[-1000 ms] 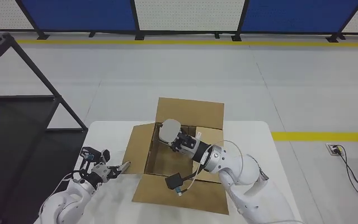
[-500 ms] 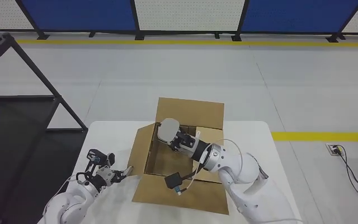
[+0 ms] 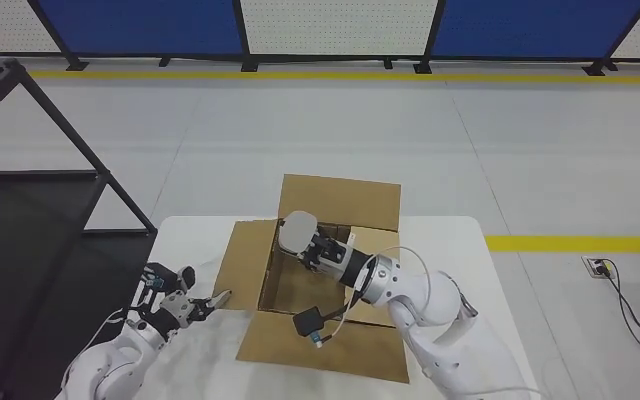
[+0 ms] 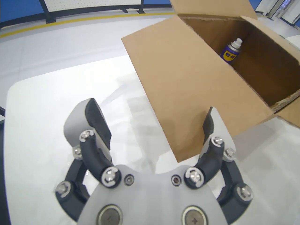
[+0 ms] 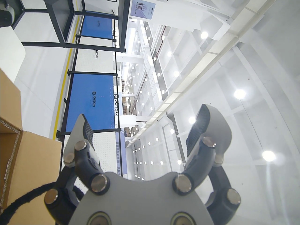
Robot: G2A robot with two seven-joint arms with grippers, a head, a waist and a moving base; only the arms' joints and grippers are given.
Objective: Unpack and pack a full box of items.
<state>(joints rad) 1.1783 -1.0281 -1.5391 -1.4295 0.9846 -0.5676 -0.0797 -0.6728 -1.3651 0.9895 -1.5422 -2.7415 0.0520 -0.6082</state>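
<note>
Cardboard box (image 4: pixel 187 71) on desk (image 4: pixel 58 94), flaps open, spray can (image 4: pixel 230 52) inside against a wall, long axis near upright, nozzle up, my left claw (image 4: pixel 151 107) spread at a flap corner, my right claw (image 5: pixel 143 122) spread, aimed ceilingward.

The box (image 3: pixel 340 200) is plain brown cardboard, and the table (image 3: pixel 190 250) is white. The spray can (image 4: pixel 230 53) is blue with yellow markings and a white cap. Along the top of the frame, blue panels (image 3: pixel 140 25) flank a white dotted board (image 3: pixel 340 25) above a yellow floor line (image 3: pixel 300 74).
</note>
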